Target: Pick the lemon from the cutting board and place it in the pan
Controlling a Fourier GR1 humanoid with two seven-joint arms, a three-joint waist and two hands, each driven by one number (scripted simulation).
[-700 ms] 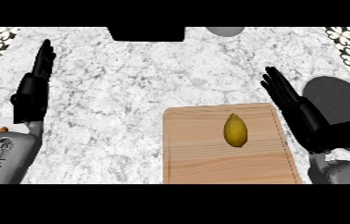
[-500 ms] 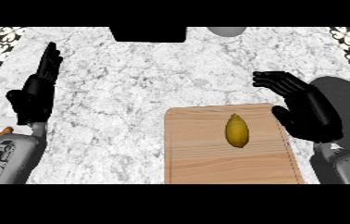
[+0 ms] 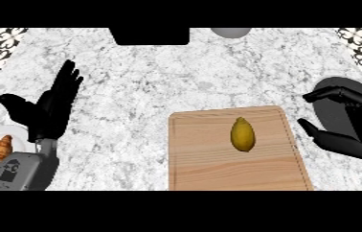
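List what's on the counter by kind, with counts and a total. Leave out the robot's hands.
Lemon: 1
Cutting board: 1
Pan, dark, at the right edge, partly behind the right hand: 1
Croissant-like pastry, at the left edge: 1
Grey round object, cut off at the top: 1
Black object, at the top edge: 1
White plate, under the pastry: 1
Total: 7

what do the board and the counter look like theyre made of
Board: looks like light unfinished wood, matte, with fine parallel grain lines and a routed groove near the rim. Counter: looks like marble or similar stone, white with grey veining; its finish is hard to tell.
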